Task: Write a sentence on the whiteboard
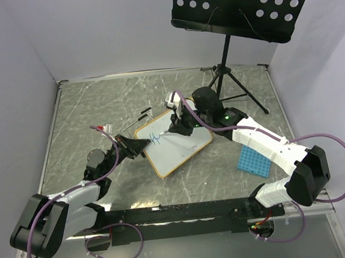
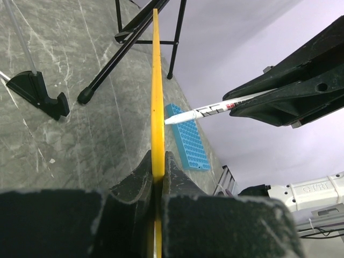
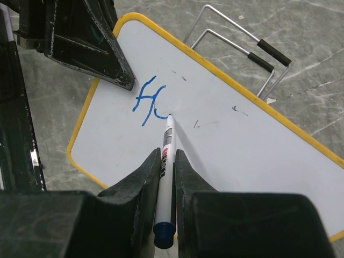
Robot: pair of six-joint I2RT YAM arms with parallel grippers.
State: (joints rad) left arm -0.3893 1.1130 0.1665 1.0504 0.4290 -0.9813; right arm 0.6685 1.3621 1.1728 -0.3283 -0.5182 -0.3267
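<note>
Right gripper [image 1: 177,127], seen from above, is clenched around a marker [image 1: 174,130] and leans over the whiteboard [image 1: 183,147], which is held slanted above the table between both arms. Opposite to it, the left gripper [image 1: 135,146] is pinched on the edge of the board. The sentence [image 1: 157,137] is only a small blue mark just beside the marker tip, between the two grippers.

From the left wrist, the fingers squeeze the yellow frame edge-on, so the board looks like a thin line straight ahead of them. The marker tip seems to touch the board from the right side, a little beyond the fingertips. A blue tray [image 2: 188,141] lies further behind, and also the legs of a music stand [image 2: 134,48].

From the right wrist, the marker passes between the fingers and its tip rests on the white surface, just after an "H" and a small hook. To the right of the tip the surface is almost blank.

To do this stroke well, I think the tip should press only lightly and travel away from the left gripper. That gripper must hold firmly, or the board will slide and the letters will go crooked.
</note>
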